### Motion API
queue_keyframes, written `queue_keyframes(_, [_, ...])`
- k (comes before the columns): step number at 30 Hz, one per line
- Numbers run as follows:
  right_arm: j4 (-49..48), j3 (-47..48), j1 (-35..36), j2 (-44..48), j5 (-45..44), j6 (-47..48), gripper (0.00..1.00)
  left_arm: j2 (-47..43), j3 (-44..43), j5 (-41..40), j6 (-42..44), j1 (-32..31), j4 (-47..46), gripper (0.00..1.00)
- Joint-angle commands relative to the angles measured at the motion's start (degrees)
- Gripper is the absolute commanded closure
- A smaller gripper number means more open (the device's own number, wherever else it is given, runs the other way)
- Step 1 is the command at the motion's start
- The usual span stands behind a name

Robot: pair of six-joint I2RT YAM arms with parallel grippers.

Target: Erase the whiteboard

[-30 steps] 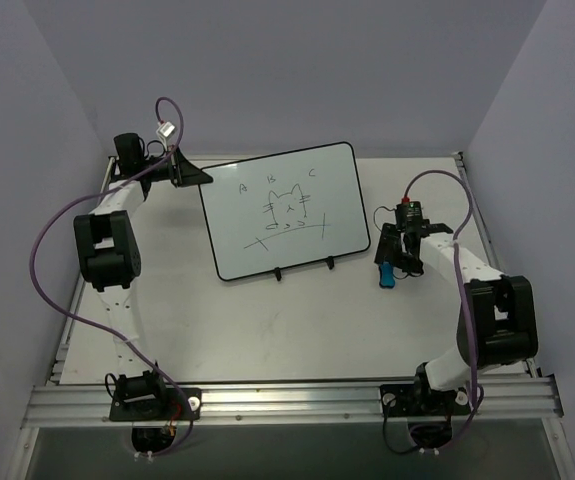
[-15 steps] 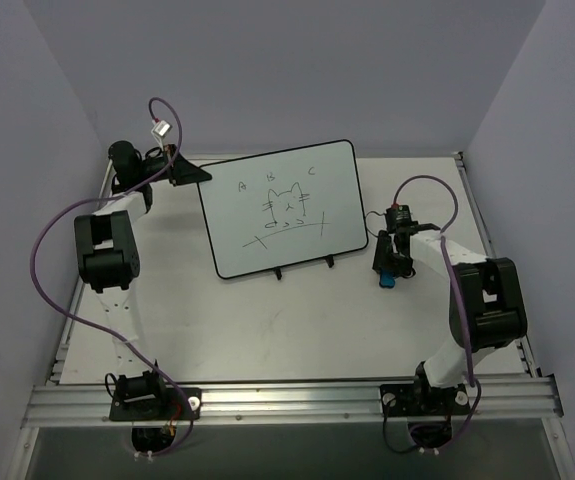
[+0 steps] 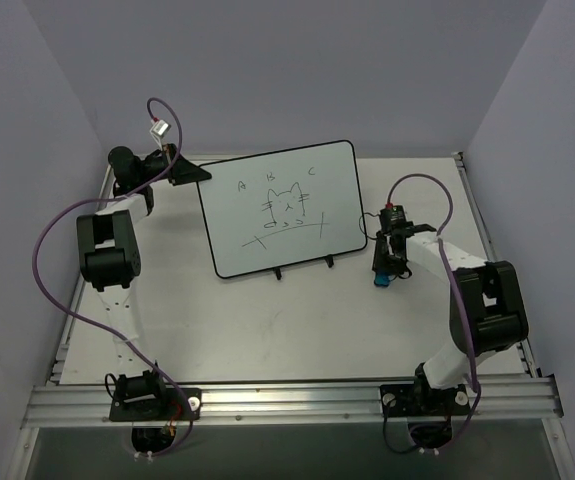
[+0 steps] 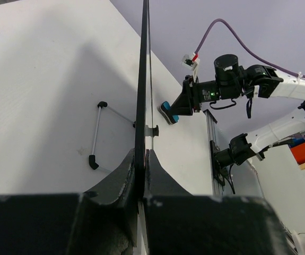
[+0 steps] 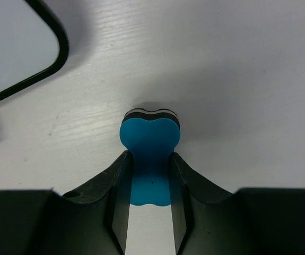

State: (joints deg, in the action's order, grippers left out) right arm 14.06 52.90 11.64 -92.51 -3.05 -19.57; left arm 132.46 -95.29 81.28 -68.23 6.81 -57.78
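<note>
The whiteboard [image 3: 285, 207] stands tilted on its two black feet at the back middle of the table, with marker letters and a cat sketch on it. My left gripper [image 3: 195, 175] is shut on its upper left edge; the left wrist view shows the board's black frame [image 4: 141, 90] edge-on between the jaws. My right gripper [image 3: 382, 272] sits just right of the board, low over the table, shut on the small blue eraser [image 3: 382, 279]. In the right wrist view the eraser [image 5: 150, 139] is pinched at its waist, and the board's corner [image 5: 51, 32] shows at the upper left.
The board's wire stand [image 4: 96, 135] shows behind it in the left wrist view. A metal rail [image 3: 287, 400] runs along the near table edge with both arm bases. Purple cables loop over both arms. Grey walls close in on three sides.
My right gripper has moved left and a little toward the board with the blue eraser. The left gripper has stayed on the board's edge.
</note>
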Motion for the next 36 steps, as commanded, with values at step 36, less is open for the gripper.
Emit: queue_keyframes(36, [-1.06, 70.48, 35.65, -38.18, -14.97, 9.47, 1.0, -4.67, 2.21, -3.67, 11.54, 0.05, -2.33, 0.98])
